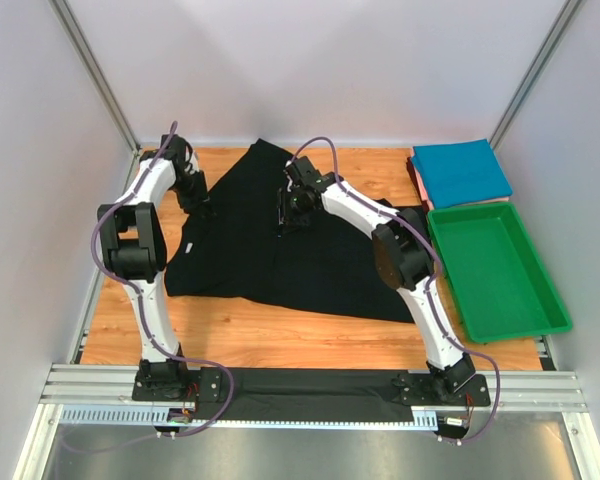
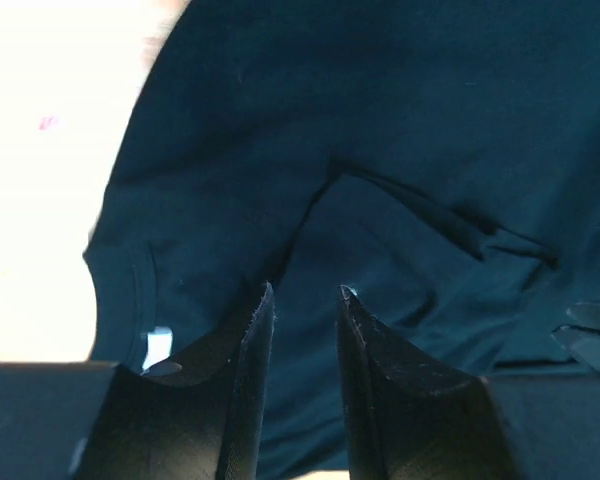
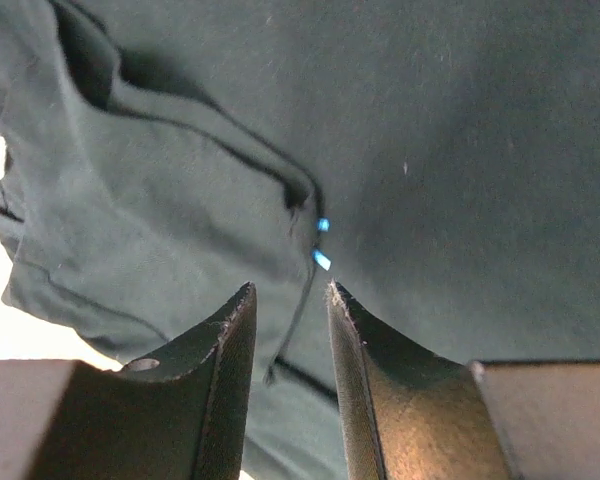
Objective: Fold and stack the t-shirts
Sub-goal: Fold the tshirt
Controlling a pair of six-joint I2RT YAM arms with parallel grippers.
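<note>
Black t-shirt (image 1: 280,265): large, soft cloth, lying spread on the light wooden table (image 1: 280,335) between the two arms; creased folds show in both wrist views.
Chest mark (image 3: 322,258): small blue-white flecks showing at a fold edge, just beyond the right fingers.
Neckband (image 2: 130,300): ribbed collar with a white label, at the left of the left wrist view.
Left fingers (image 2: 252,380): over the shirt's left side; released, parted by a narrow gap with nothing between them.
Right fingers (image 3: 225,380): over the shirt's middle; released, parted likewise, dark cloth lying below the gap.
Teal-blue t-shirt (image 1: 462,172): folded flat at the table's far right, lying on the reddish t-shirt (image 1: 416,178), of which only an edge shows.
Green plastic tray (image 1: 495,270): rectangular, just nearer than that stack and just right of the black shirt.
</note>
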